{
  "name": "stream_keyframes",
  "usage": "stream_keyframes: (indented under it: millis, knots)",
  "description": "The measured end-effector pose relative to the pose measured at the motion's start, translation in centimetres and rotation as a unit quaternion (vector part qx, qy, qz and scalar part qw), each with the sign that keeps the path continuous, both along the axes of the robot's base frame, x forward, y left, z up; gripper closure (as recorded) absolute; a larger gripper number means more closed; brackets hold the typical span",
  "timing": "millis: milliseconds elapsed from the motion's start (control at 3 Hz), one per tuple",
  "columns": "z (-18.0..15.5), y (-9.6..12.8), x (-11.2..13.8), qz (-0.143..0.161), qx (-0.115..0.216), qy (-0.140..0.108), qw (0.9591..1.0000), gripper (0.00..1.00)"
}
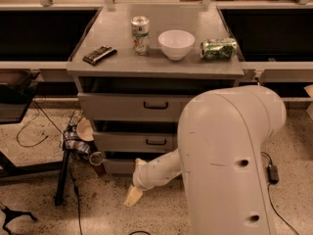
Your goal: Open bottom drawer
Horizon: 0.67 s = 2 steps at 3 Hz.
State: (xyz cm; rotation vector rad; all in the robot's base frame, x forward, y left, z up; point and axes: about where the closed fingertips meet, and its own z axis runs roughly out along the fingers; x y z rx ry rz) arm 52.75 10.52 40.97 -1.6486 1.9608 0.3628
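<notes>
The grey cabinet [156,67] has three drawer fronts stacked. The bottom drawer [117,166] is the lowest one, near the floor. Only its left end shows, and my arm hides its handle. It looks closed. My gripper [132,196] hangs low over the floor in front of the bottom drawer's left part, pointing down and left, apart from the front. My large white upper arm [230,160] covers the cabinet's right side. The middle drawer [146,141] and top drawer [146,105] show their black loop handles.
On the cabinet top are a black flat object [100,54], an upright can [140,33], a white bowl [176,43] and a green can [218,48] lying on its side. A black stand [62,177] with clutter [78,136] and cables stands left of the cabinet.
</notes>
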Motion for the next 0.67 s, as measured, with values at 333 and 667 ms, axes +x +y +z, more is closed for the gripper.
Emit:
stream_keyframes:
  millis: [333, 667]
  knots:
    - [-2.5, -0.8, 3.6, -0.031, 0.000, 0.015, 0.9994, 0.00]
    - [-5.6, -2.3, 5.7, -0.047, -0.011, 0.059, 0.9971, 0.00]
